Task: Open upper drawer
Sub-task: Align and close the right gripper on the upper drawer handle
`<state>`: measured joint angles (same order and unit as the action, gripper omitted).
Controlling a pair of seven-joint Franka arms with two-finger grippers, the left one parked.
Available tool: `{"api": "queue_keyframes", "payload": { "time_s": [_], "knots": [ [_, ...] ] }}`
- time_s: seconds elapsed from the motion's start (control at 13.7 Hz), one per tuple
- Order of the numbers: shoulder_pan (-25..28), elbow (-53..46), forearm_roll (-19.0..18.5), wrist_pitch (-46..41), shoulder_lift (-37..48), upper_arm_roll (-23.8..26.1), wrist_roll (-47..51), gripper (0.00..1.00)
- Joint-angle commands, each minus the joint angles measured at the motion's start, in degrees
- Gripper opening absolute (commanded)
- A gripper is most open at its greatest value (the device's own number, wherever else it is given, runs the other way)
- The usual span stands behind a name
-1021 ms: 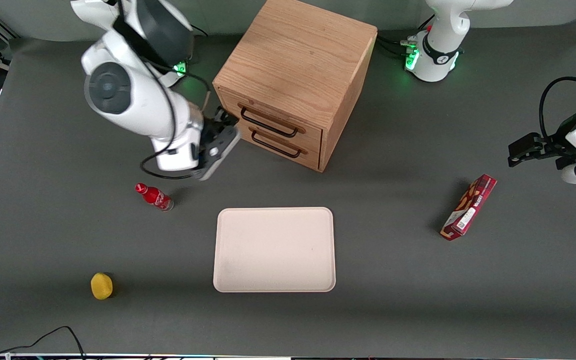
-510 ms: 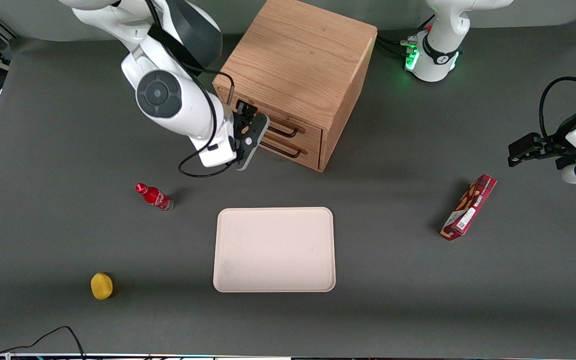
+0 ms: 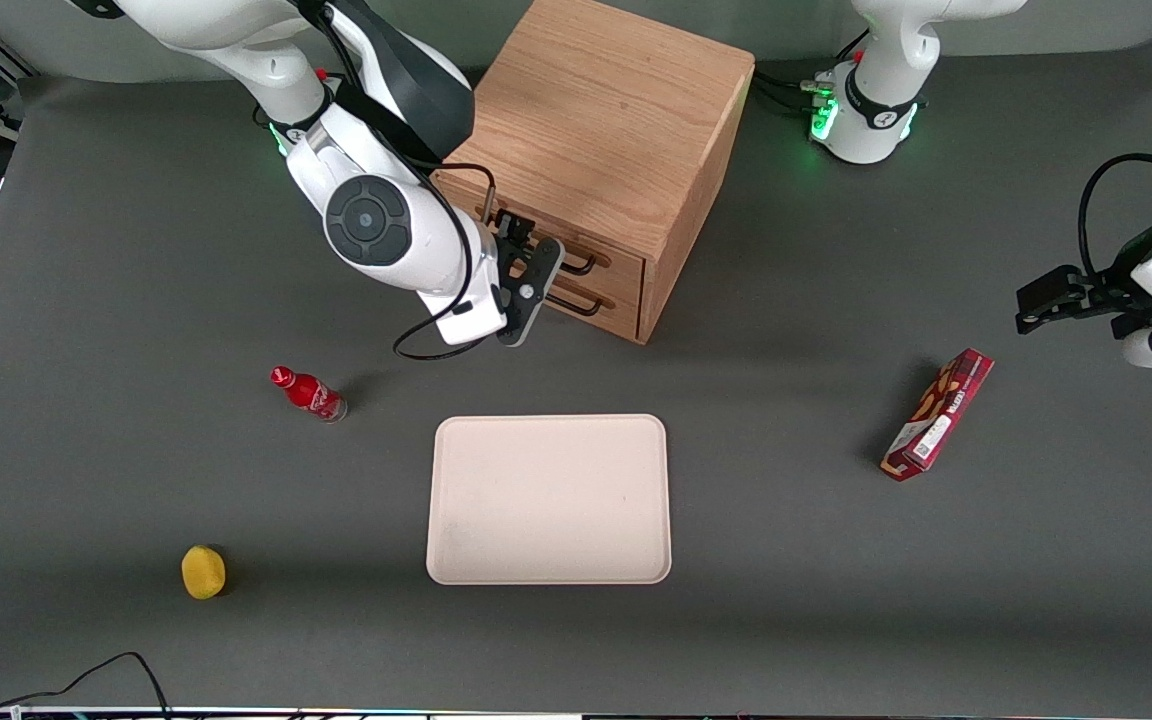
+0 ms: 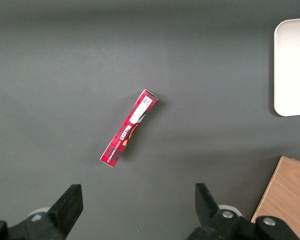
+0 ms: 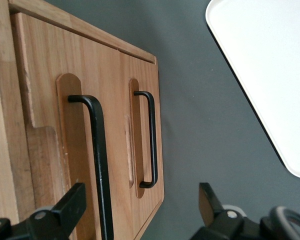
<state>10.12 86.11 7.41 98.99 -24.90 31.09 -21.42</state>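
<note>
My pincer [image 3: 528, 262] is spread wide in front of the upper drawer [image 5: 55, 125]. I should close on its handle [image 5: 99, 160], then pull straight toward seven o'clock.

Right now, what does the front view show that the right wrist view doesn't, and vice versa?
Front view only: the red bottle, yellow object, red box, the cabinet top, and the gripper open in front of the drawers.
Right wrist only: both black handles close up, with the upper drawer shut and its handle between the open fingers, not yet gripped.
Both: the lower drawer and the tray.
</note>
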Motion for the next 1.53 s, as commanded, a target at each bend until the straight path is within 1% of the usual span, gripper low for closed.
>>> {"api": "queue_keyframes", "payload": {
  "time_s": [0.0, 0.22, 0.29, 0.51, 1.46],
  "knots": [
    [0.9, -1.6, -0.3, 0.1, -1.8, -0.5, -0.5, 1.00],
    [1.0, -1.3, -0.1, 0.4, -2.2, -0.2, -0.3, 1.00],
    [2.0, -1.3, -0.1, 0.4, -2.3, -0.3, -0.2, 1.00],
    [2.6, -1.1, 0.0, 0.5, -2.8, -0.3, 0.7, 1.00],
    [3.3, 2.8, -0.1, 3.5, -2.8, -0.3, 1.0, 1.00]
  ]
}}
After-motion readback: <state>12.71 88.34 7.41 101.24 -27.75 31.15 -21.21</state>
